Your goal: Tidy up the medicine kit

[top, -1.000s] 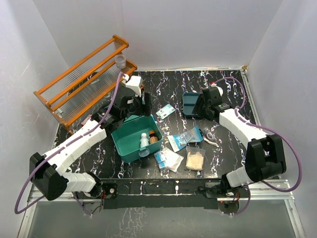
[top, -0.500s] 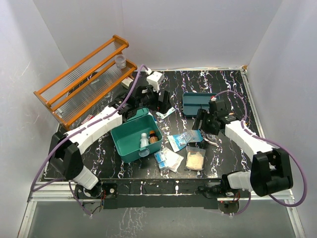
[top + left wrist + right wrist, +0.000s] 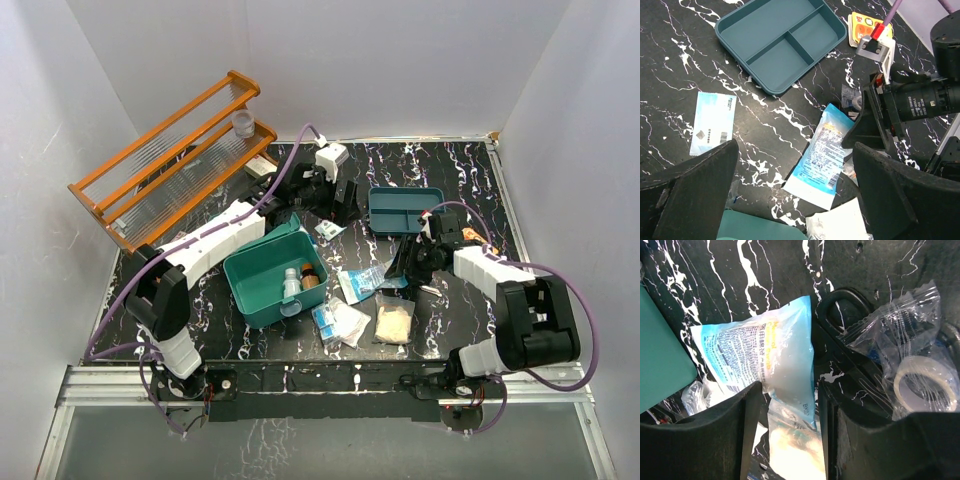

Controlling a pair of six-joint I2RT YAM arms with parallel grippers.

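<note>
Over the blue packet [image 3: 765, 360] I'm hovering my right pincer [image 3: 790, 405], partly open; the medicine kit [image 3: 258, 283] is lying leftward, nearer my left pincer [image 3: 796, 150], gaping

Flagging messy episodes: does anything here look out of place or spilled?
The blue packet, a tan pouch and other sachets lie scattered, some overlapping, on the table beside the open medicine kit; the compartment tray sits apart, empty. Nothing looks damaged.

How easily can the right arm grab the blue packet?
Probably yes, easily: its open fingers sit right over the blue packet, with nothing covering it, though the scissors lie close beside.
</note>
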